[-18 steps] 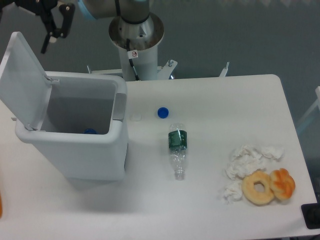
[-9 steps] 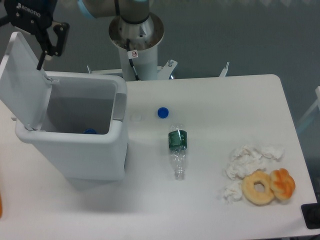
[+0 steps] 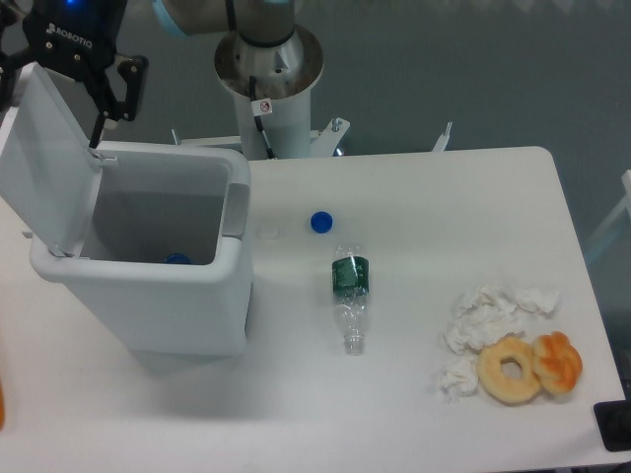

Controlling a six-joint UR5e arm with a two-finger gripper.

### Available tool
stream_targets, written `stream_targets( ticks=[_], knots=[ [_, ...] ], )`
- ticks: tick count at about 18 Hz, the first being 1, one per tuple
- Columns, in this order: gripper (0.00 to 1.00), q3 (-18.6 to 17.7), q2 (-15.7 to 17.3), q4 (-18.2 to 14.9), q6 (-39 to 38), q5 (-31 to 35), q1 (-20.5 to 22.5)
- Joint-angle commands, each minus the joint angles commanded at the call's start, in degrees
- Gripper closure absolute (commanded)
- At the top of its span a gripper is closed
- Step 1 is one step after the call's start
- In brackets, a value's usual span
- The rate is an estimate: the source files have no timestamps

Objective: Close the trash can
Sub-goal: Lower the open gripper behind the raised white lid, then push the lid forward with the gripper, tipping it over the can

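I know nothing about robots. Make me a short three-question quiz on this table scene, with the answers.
1. True or false: the trash can has its lid raised.
2. Which lies nearest the blue cap? A) doughnut B) plastic bottle C) crumpled tissue
3. Where is the gripper?

Key
1. True
2. B
3. At the lid's top edge, above the bin's back left corner; contact cannot be told.
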Motion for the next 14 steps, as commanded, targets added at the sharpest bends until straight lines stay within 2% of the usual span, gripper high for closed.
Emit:
stream_targets(
  ticks=[3,14],
  knots=[
    [0.0,0.0,0.1,0.1,0.3,3.1,0.1],
    [0.0,0.2,0.7,0.1,3.5,3.3,4.0]
  ],
)
